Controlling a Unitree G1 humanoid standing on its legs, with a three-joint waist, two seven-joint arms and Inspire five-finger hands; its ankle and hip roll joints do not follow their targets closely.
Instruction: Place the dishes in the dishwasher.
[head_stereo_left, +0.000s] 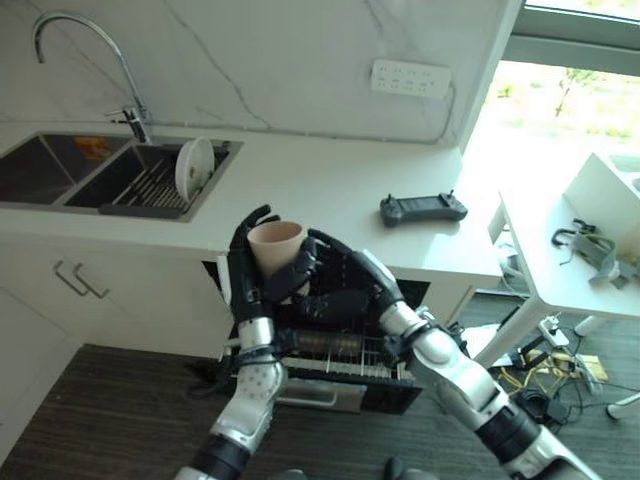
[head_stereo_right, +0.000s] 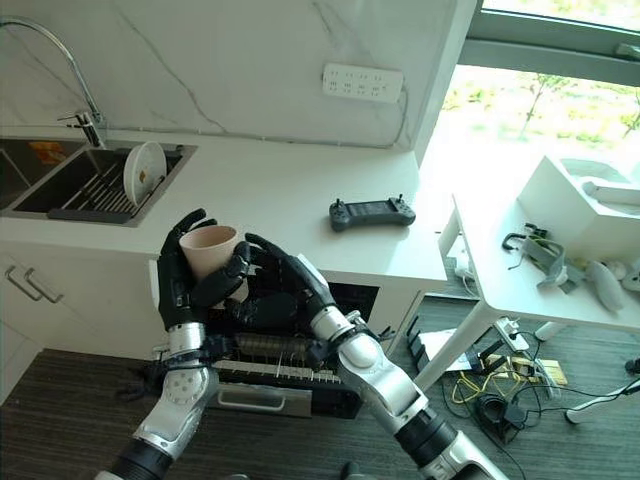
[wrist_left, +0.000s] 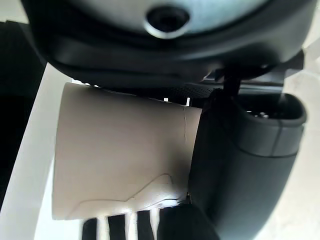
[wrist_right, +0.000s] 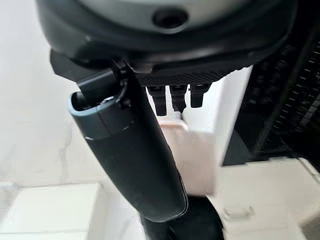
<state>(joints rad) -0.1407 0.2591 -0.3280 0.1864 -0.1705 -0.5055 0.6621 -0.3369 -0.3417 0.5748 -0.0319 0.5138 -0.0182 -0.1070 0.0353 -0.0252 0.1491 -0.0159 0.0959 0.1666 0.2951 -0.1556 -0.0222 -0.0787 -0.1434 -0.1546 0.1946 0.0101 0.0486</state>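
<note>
A beige cup (head_stereo_left: 277, 243) is held upright in my left hand above the open dishwasher's wire rack (head_stereo_left: 345, 352). My left hand (head_stereo_left: 243, 270) cradles it from the left, fingers rising behind its wall. In the left wrist view the cup (wrist_left: 120, 155) lies against the palm beside the thumb (wrist_left: 245, 165). My right hand (head_stereo_left: 340, 275) reaches in from the right, its fingers open beside the cup. In the right wrist view the cup (wrist_right: 192, 155) sits past the thumb (wrist_right: 135, 160). A white plate (head_stereo_left: 193, 166) stands on edge in the sink's drying rack (head_stereo_left: 150, 185).
A double sink (head_stereo_left: 45, 170) with a tall faucet (head_stereo_left: 95, 40) is set in the white counter (head_stereo_left: 320, 190) at the left. A dark handheld controller (head_stereo_left: 422, 208) lies on the counter's right part. A white side table (head_stereo_left: 560, 270) stands to the right, with cables on the floor below it.
</note>
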